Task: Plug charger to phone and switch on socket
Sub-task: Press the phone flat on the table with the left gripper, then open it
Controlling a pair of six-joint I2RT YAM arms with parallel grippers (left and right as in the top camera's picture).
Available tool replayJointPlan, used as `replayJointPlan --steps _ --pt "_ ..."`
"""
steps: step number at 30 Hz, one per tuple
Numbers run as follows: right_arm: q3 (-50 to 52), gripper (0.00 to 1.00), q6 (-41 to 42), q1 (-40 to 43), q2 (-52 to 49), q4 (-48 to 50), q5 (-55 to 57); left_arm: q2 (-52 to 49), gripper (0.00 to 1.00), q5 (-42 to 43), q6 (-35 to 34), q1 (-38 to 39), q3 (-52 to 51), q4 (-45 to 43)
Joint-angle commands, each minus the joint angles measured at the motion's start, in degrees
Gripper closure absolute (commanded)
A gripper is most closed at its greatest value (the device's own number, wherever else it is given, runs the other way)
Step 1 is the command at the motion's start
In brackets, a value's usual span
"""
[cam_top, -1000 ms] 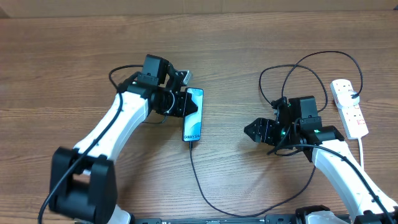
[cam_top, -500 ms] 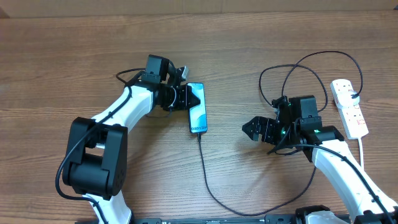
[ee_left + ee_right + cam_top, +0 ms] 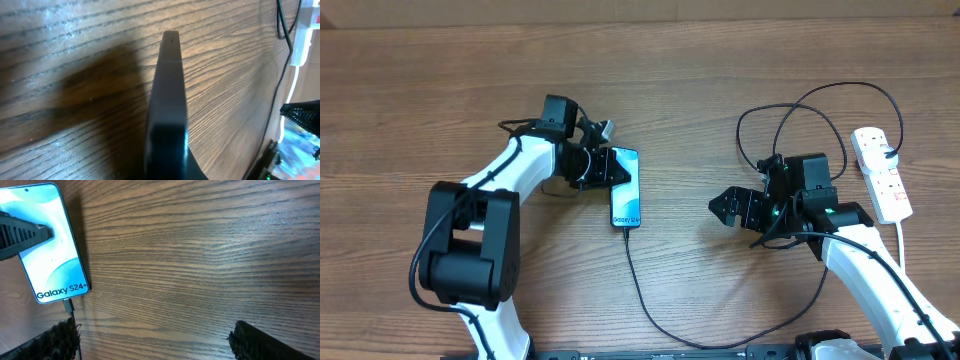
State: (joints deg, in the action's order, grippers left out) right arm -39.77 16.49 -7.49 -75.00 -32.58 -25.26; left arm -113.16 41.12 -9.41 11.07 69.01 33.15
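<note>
**Phone pinched on the left, right jaws wide and empty**

Gripped the phone in the left gripper, fingers pressed together on its upper left edge. Viewed it edge-on from the left wrist, as a dark sliver above the wood grain. Held the right gripper spread wide over bare wood, with nothing between its fingers and well apart from the phone.

Found the phone face up near the middle of the table, screen pale blue, lettering at the end nearer the robot. Traced the charger from its small tip at that near end, down toward the robot, round to the right, then up in loose loops toward the socket. Located the socket at the table's far right, lying lengthwise, thick white cord trailing toward the robot.
</note>
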Motion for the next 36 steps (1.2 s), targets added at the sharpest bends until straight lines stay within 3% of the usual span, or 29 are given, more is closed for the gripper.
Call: replayJointPlan --steps 1,15,21,32,36 --pt "-1.11 0.02 -0.26 0.15 1.05 0.31 0.17 -3.72 0.96 2.23 2.16 0.09 0.85 -0.31" --pt "-1.11 0.01 -0.28 0.15 1.05 0.31 0.20 -11.98 0.96 2.45 1.90 0.09 0.85 0.42" --pt "-1.11 0.00 -0.28 0.15 1.05 0.33 0.20 -11.98 0.96 -8.31 -5.62 0.07 0.85 1.55" --pt "-1.11 0.00 -0.28 0.15 1.05 0.31 0.20 -11.98 0.96 -17.33 -6.54 0.09 0.85 5.05" --pt "-1.11 0.00 -0.26 0.15 1.05 0.33 0.20 -11.98 0.94 -22.34 -9.79 0.09 0.85 6.84"
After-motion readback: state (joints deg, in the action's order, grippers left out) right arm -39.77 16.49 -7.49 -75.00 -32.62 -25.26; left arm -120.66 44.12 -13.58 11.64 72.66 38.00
